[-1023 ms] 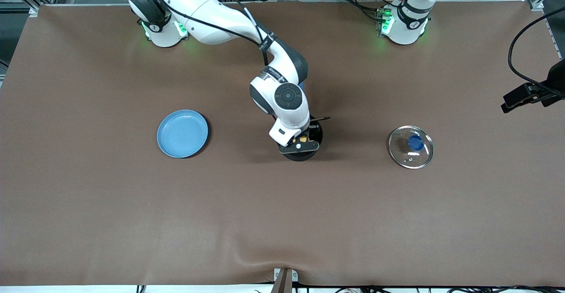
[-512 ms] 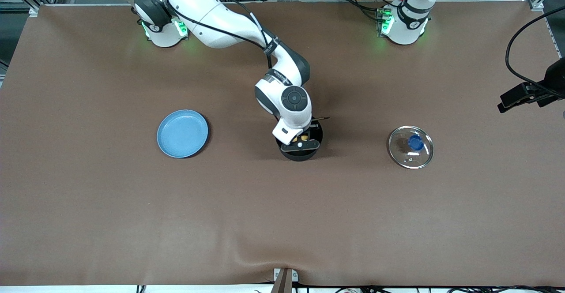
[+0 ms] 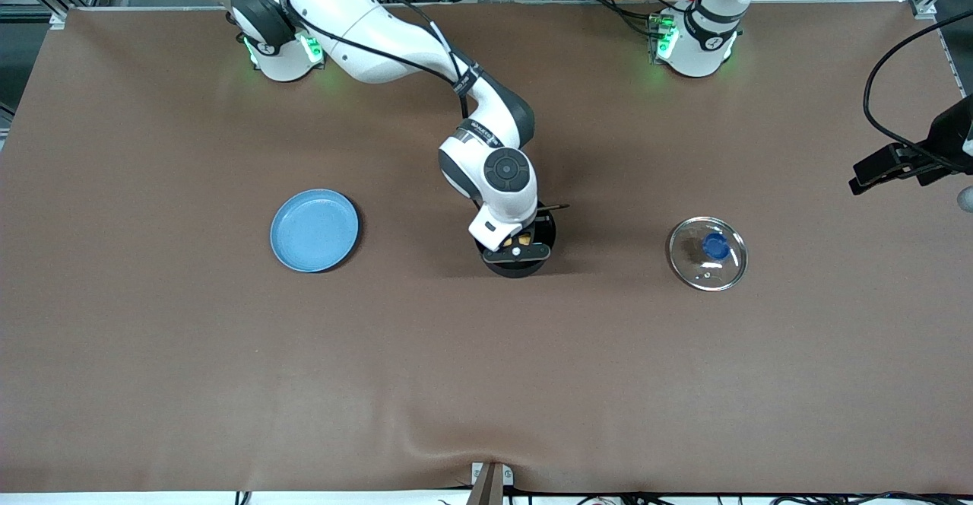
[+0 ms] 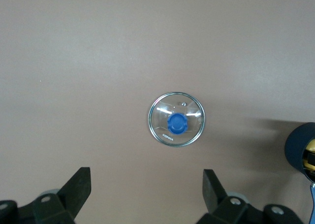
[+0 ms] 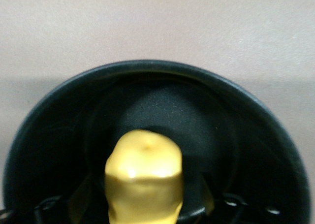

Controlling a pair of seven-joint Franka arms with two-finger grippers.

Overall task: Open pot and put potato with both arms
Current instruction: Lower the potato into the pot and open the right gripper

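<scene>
- Two arms share one brown tabletop [image 3: 486, 383]. The right arm reaches out to the middle of it, and the left arm waits, raised toward its own end.
- Plate [image 3: 314, 230]: light blue and bare, well apart from the pot toward the right arm's end. It plays no part now.
- Lid [image 3: 707, 254]: off the pot, lying knob-up on the tabletop toward the left arm's end, so I judge the opening step done.
- Left gripper [image 4: 146, 177]: it hangs high over the lid, fingers [image 4: 81, 184] spread wide with nothing between them.
- Pot [image 3: 541, 231]: it stands open in the middle, between plate and lid, with the right gripper [image 3: 517, 249] low over its mouth.
- Potato [image 5: 143, 175]: inside the pot's black wall. The right gripper has let it go; what seems left is a lift away.
- Only the right wrist view shows the potato clearly inside the pot; the front view gives just a yellow speck under the gripper. Both the left wrist view and the front view show the left fingers.
</scene>
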